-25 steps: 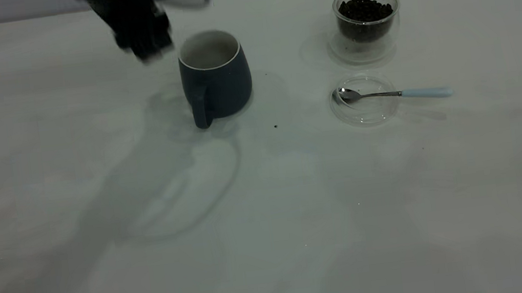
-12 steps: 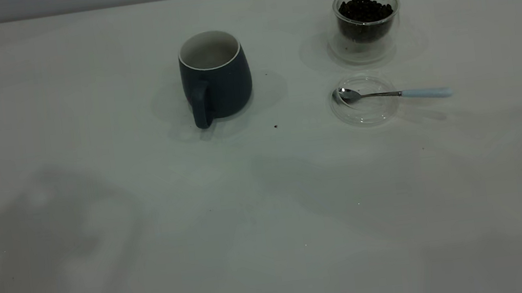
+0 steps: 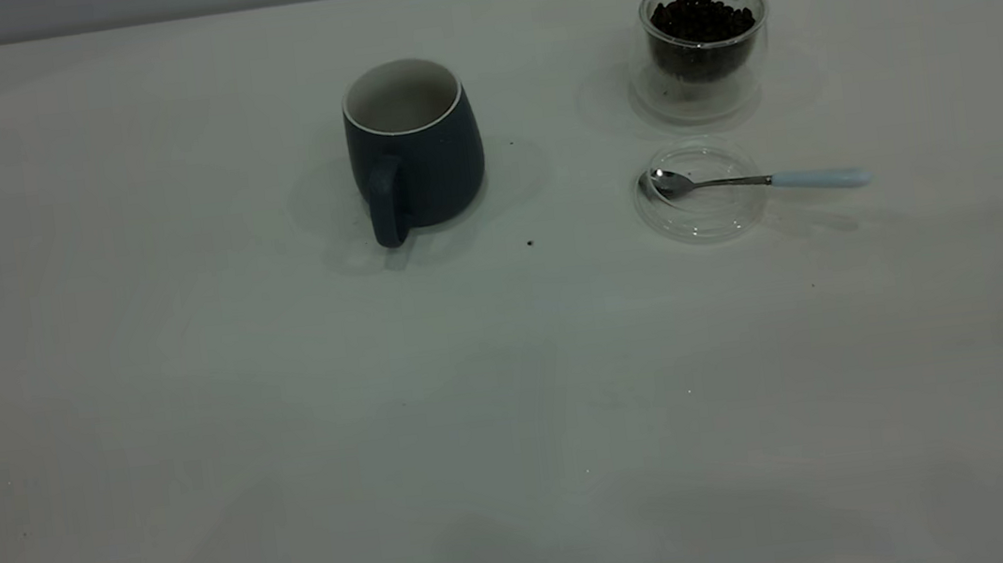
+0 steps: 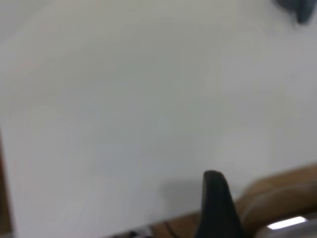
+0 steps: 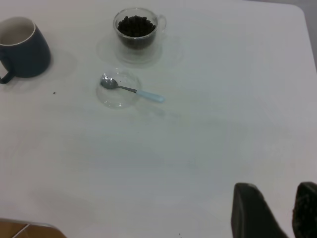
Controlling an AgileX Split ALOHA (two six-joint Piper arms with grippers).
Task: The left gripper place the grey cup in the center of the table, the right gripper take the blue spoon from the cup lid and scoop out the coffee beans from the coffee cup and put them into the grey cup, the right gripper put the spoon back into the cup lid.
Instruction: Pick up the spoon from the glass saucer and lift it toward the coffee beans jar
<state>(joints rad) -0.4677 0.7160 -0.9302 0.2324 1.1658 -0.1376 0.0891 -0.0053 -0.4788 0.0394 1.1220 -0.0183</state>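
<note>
The grey cup (image 3: 413, 145) stands upright and empty near the table (image 3: 194, 401) centre, handle toward the camera. To its right the coffee cup (image 3: 704, 39) holds beans; just in front of it the blue spoon (image 3: 759, 180) rests with its bowl in the cup lid (image 3: 701, 191). The exterior view shows neither arm. The right wrist view shows the right gripper (image 5: 277, 208) well apart from the spoon, fingers slightly parted. The left wrist view shows one finger of the left gripper (image 4: 216, 203); whether it is spread cannot be told.

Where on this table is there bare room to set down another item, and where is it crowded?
Bare: the whole near half of the table, and the stretch left of the grey cup. Crowded: the far right, where the coffee cup stands just behind the cup lid holding the blue spoon.
</note>
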